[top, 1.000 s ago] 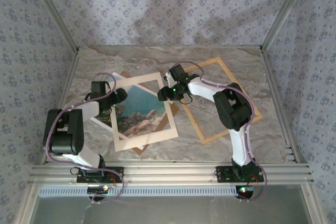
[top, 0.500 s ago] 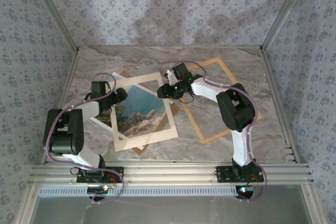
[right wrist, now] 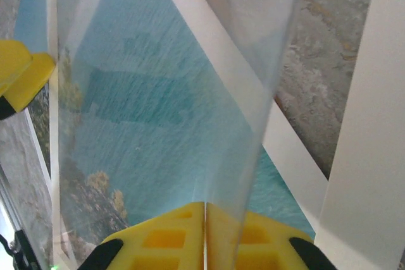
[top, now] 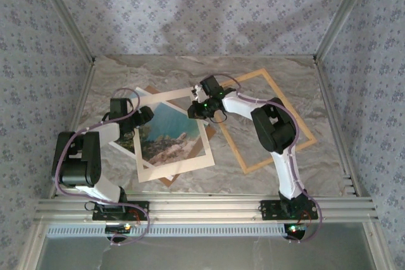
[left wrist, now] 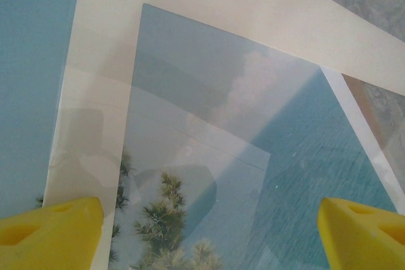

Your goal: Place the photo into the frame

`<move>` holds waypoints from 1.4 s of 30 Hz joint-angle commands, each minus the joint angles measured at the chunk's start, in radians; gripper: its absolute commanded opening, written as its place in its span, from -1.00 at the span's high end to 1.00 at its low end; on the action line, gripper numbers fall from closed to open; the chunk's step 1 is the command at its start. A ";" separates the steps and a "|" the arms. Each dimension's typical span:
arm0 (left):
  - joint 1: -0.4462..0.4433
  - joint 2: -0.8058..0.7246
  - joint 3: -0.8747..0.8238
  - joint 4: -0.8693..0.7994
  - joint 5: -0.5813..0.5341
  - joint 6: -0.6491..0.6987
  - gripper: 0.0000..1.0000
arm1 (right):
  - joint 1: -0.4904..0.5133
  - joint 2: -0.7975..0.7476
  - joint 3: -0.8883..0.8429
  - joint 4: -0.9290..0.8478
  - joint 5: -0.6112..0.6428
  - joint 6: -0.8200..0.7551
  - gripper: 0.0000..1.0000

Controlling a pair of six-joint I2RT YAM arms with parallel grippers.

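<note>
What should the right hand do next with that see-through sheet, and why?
Probably lift a little. The right gripper is shut on an edge of the clear sheet, which lies over the photo and cream mat. Raising it should free the photo for the frame.

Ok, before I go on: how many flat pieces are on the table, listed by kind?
frame, light wood: 1
photo, coastal scene: 1
cream mat with a rectangular opening: 1
brown backing board: 1
clear sheet: 1
Total: 5
</note>
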 commanded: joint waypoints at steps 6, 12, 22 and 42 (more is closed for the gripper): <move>-0.009 -0.099 -0.026 -0.094 0.017 -0.018 -0.77 | -0.003 -0.049 0.046 -0.078 0.002 -0.045 1.00; -0.009 -0.303 -0.032 -0.170 -0.050 -0.038 -0.78 | -0.031 -0.159 -0.019 -0.049 -0.069 -0.055 1.00; -0.105 -0.629 -0.069 -0.274 -0.166 -0.109 -0.73 | -0.255 -0.553 -0.200 -0.019 -0.242 -0.055 1.00; -0.875 0.099 0.361 -0.256 -0.534 -0.106 -0.68 | -0.706 -0.951 -0.119 -0.148 0.125 -0.068 1.00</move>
